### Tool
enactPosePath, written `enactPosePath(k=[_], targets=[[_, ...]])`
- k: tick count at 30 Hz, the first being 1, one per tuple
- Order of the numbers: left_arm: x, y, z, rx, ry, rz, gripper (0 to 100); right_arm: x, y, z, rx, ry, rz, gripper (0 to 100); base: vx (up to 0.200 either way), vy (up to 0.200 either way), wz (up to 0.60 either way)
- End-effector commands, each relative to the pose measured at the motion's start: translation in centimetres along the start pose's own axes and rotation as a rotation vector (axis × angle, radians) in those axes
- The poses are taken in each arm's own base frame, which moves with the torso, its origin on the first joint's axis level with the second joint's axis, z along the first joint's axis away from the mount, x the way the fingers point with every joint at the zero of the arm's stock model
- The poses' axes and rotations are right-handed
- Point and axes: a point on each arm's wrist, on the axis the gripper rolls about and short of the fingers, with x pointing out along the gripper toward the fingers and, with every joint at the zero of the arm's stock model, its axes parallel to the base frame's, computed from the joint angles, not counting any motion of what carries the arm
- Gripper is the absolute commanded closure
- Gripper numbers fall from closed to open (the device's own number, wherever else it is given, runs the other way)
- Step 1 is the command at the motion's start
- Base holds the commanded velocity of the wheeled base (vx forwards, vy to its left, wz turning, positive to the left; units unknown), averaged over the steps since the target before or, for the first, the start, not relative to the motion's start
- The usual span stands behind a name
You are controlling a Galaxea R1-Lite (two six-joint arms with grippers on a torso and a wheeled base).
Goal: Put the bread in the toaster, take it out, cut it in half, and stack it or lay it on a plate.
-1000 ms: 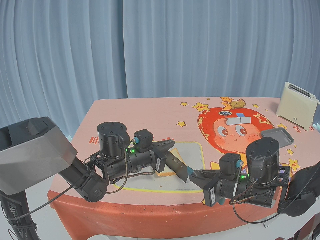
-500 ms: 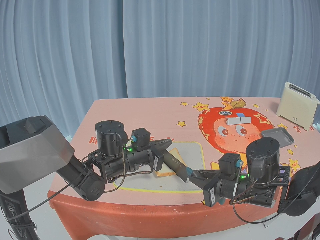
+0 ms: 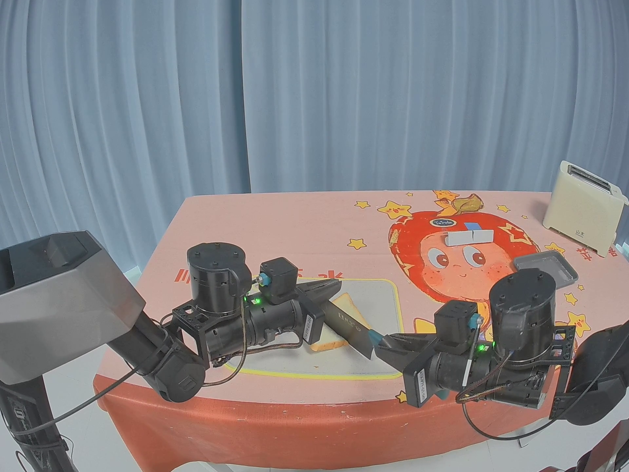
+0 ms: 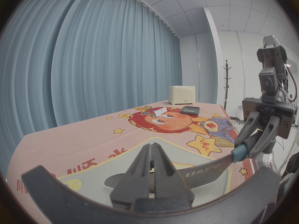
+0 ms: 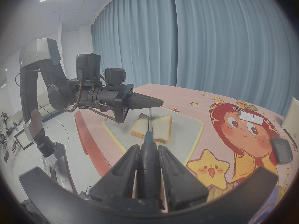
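**Head view:** The left fingers [image 3: 333,287] are pressed together, their tip over the bread's far edge; whether they touch it is unclear. The bread [image 3: 325,343] lies flat on the grey mat [image 3: 383,299], between the two sets of fingers. The right fingers [image 3: 392,349] pinch the knife [image 3: 347,326] by its teal handle. Its long axis runs straight out from them across the slice, with the tip toward the left fingers and the blade on edge. Well beyond the right fingers, the toaster [image 3: 583,206] and the dark plate [image 3: 545,268] sit on the counter [image 3: 295,231].

**Left wrist view:** The left fingers [image 4: 152,150] are closed on nothing. Just past them the knife [image 4: 202,171] slants across the bread [image 4: 182,165], its handle held in the right fingers [image 4: 247,131].

**Right wrist view:** The right fingers [image 5: 137,151] clamp the handle. The knife [image 5: 149,122] points directly away from them and crosses the middle of the bread [image 5: 162,126], with the left fingers [image 5: 155,102] over the far side.

Against half a second ago, both sets of fingers and the knife are almost where they were.
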Motion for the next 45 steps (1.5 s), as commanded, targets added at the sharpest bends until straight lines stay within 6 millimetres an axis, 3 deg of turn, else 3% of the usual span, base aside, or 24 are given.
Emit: enactPosePath(k=[1,10,20,29,38,45], targets=[[0.2,0.1,-0.2,-0.003,0.008,0.001,100,0.2,0.1,-0.2,-0.004,0.006,0.004,100,0.0,0.0,0.0],[0.2,0.2,0.6,0.004,-0.017,0.006,100,0.7,0.3,-0.6,-0.008,0.026,0.007,100,0.0,0.0,0.0],[0.2,0.2,-0.1,-0.001,0.005,0.006,100,-0.3,0.1,0.0,-0.003,-0.003,0.005,100,0.0,0.0,0.0],[0.5,0.6,1.5,0.011,-0.044,0.016,100,0.8,0.3,-0.6,-0.008,0.026,0.005,100,0.0,0.0,0.0],[-0.2,-0.1,0.0,0.0,0.004,0.001,100,-0.3,0.1,0.0,-0.004,-0.005,0.005,100,0.0,0.0,0.0],[-0.5,0.3,2.5,0.02,-0.074,0.014,100,-0.1,0.3,0.1,-0.001,-0.014,0.008,100,0.0,0.0,0.0]])
